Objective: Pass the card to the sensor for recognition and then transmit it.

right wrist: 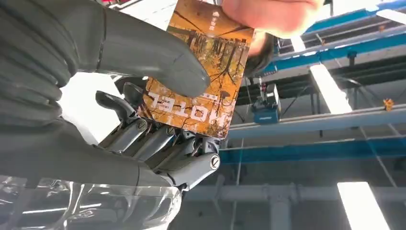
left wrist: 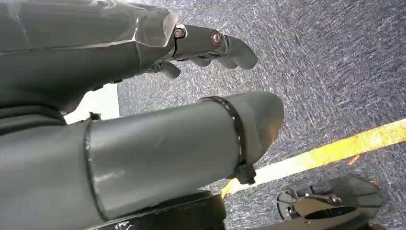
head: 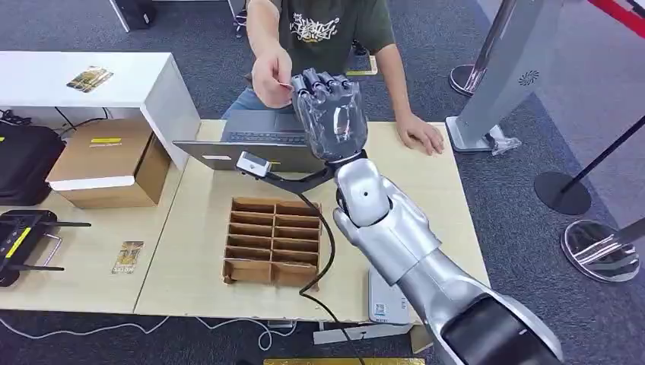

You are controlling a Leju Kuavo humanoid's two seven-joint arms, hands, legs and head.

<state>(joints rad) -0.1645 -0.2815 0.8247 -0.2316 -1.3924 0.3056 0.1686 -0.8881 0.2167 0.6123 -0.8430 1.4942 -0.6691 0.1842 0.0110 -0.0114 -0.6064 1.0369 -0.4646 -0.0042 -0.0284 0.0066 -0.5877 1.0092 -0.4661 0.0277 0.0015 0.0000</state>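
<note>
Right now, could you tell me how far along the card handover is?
The right hand is raised toward the person, pinching the orange card under its thumb, while the person's hand grips the card's other end. So the handover is under way. The release is what remains. Whether the sensor step happened cannot be told.

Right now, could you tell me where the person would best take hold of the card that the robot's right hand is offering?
By the free end of the card, the one away from the right hand, coming from the person's side of the table. The thumb and fingers pinch the near end, so only the far part is bare; the person's hand already has it there.
</note>
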